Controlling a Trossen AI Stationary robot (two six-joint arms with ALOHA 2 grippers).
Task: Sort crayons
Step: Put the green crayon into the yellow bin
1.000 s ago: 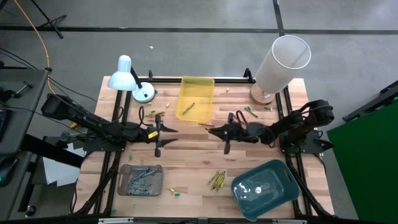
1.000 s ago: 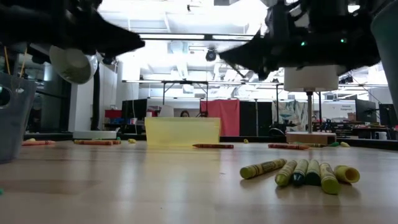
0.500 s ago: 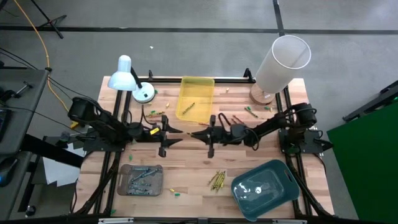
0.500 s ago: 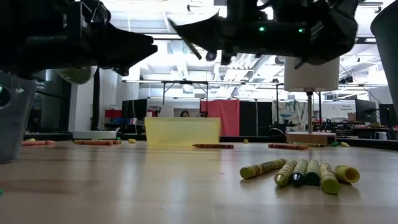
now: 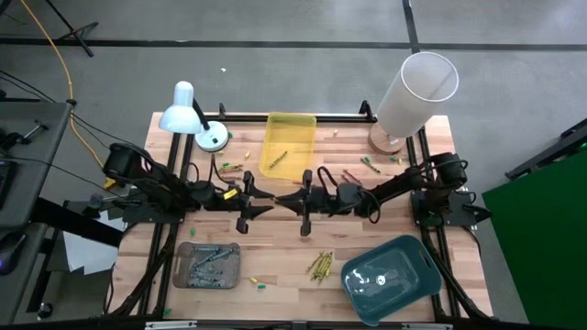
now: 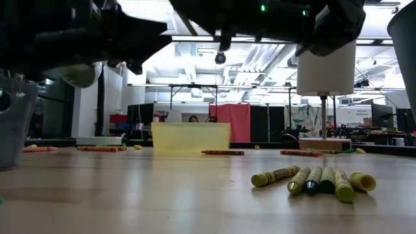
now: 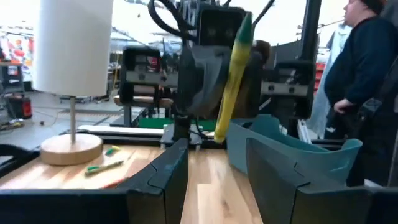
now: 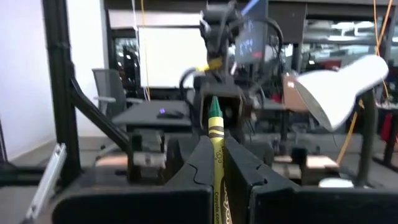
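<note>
Above the middle of the pale wooden worktop point(image 5: 275, 247), the two dark arms meet nose to nose, and the step in hand looks like a hand-over of one crayon. The right hand point(image 8: 216, 163) has its fingers pressed together on a slim yellow-olive wax crayon with a green tip point(image 8: 215, 134), which stands up between them and points toward the other arm; the left wrist view shows the same crayon point(image 7: 234, 68) held tilted in front of the right arm. The left hand point(image 7: 216, 168) stands with its fingers apart and nothing between them, facing the crayon at close range. To do this well, the left hand should probably slide in until the free end of the crayon sits squarely between its fingers, and it should close fully before the right hand lets go, since a thin round stick may slip or swing if gripped near its tip. Other crayons wait on the worktop: a small row of yellow-olive and green sticks point(image 6: 313, 180) near the front, by the teal plastic tray point(image 5: 393, 276), and one lying in the translucent yellow tray point(image 5: 287, 124) at the back. A shallow grey tray point(image 5: 207, 264) holds several more.
</note>
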